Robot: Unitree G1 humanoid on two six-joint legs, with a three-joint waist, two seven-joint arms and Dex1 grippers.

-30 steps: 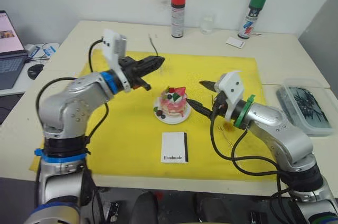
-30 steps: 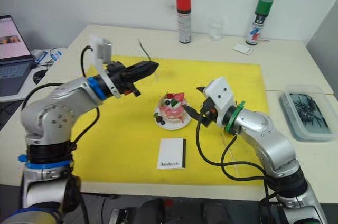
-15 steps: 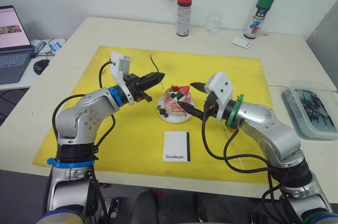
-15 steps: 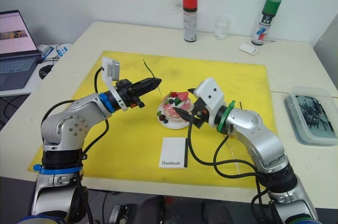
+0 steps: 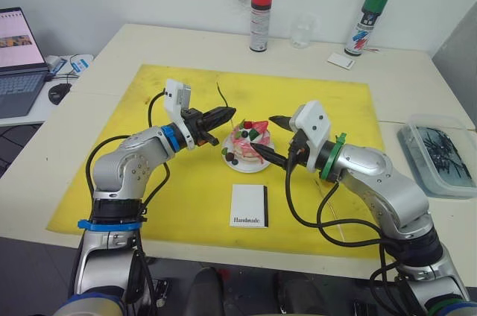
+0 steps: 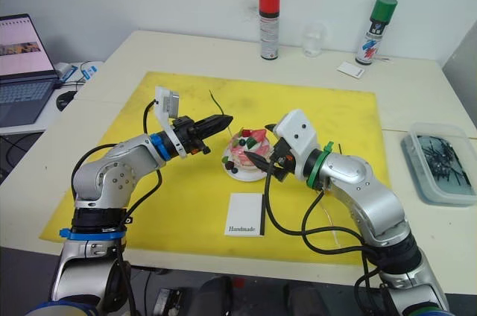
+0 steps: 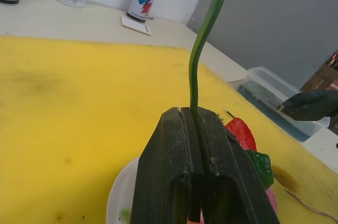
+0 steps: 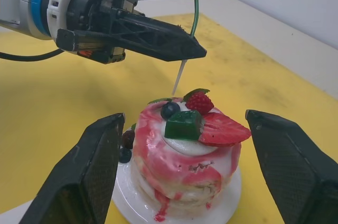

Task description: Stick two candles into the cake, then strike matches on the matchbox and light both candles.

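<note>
- While the left gripper [image 5: 226, 114] pinches the green candle [image 5: 220, 95] with both fingers pressed tight on its lower part, the risk is plain: the stick is so thin and wavy that, pushed down off-axis, it could bend, snap, or slip in the grip
- The candle's pale lower tip pokes out beneath the fingers, just short of the cake [image 8: 185, 145] at about its 10 o'clock edge; if it lands on a strawberry piece or a berry rather than cream, I'd guess it skids aside
- The right gripper [image 5: 277, 136] stands wide open at the cake's 3 o'clock, one finger to each side and nothing held; a nudge from it could shove the small white plate [image 8: 224, 203]
- The cake is pink and white, round, layered, mid-mat on the yellow mat [image 5: 149, 182]; the matchbox [image 5: 248, 206] lies at its 6 o'clock, apart
</note>
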